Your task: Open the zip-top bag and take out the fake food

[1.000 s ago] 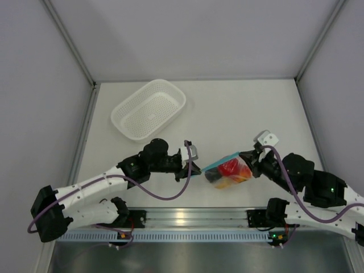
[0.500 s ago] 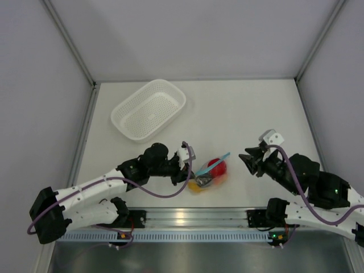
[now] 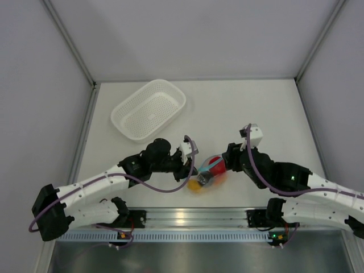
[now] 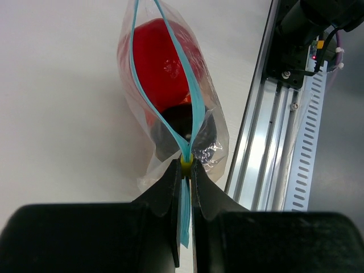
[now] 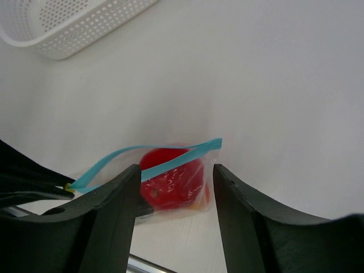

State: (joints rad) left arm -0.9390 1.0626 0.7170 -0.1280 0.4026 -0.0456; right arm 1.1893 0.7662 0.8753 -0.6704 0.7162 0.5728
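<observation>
The zip-top bag (image 3: 209,172) hangs from my left gripper over the table between the two arms, its light blue zip strip (image 4: 165,74) parted along the top. Inside show a shiny red ball (image 4: 162,57) and a dark piece (image 4: 181,129); a yellow-orange piece (image 3: 195,185) shows at the bag's near corner. My left gripper (image 3: 190,166) is shut on the strip's end (image 4: 186,168). My right gripper (image 3: 227,162) stands open just right of the bag, its fingers either side of the bag's far end (image 5: 176,170), not touching it.
A white perforated basket (image 3: 116,116) sits at the back left, and its corner shows in the right wrist view (image 5: 68,23). The aluminium rail (image 3: 187,216) runs along the near edge, close in front of the bag (image 4: 273,142).
My right gripper let go of the bag and opened, then moved left, back toward it. The bag sagged and swung toward my left gripper, which kept its hold.
</observation>
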